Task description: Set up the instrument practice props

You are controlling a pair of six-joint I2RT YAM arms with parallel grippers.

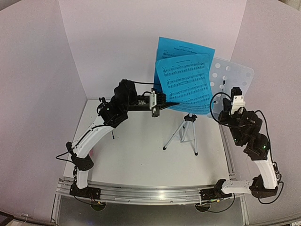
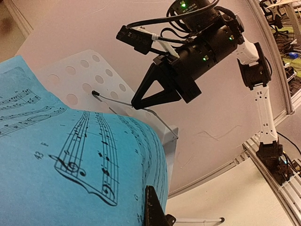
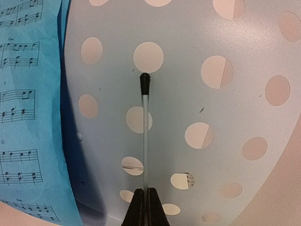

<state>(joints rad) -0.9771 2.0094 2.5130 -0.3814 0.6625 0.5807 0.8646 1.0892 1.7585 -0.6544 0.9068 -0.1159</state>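
Two blue sheet-music pages (image 1: 181, 52) lean on the left half of the pale-blue perforated music stand (image 1: 237, 75), far and right of centre. The right gripper (image 3: 146, 203) is clamped on the stand's thin page-retainer wire (image 3: 145, 132); the left gripper (image 1: 175, 104) is closed, seemingly pinching the front page (image 1: 186, 87) at its lower edge. Overpulling the wire could bend it or tip the stand on its silver tripod legs (image 1: 182, 134); a tug could tear the page. The backdrop wall (image 1: 117, 42) crowds the stand from behind

Blue sheet-music pages (image 1: 184, 77) with black notes; pale-blue, hole-dotted music stand (image 1: 233, 75).
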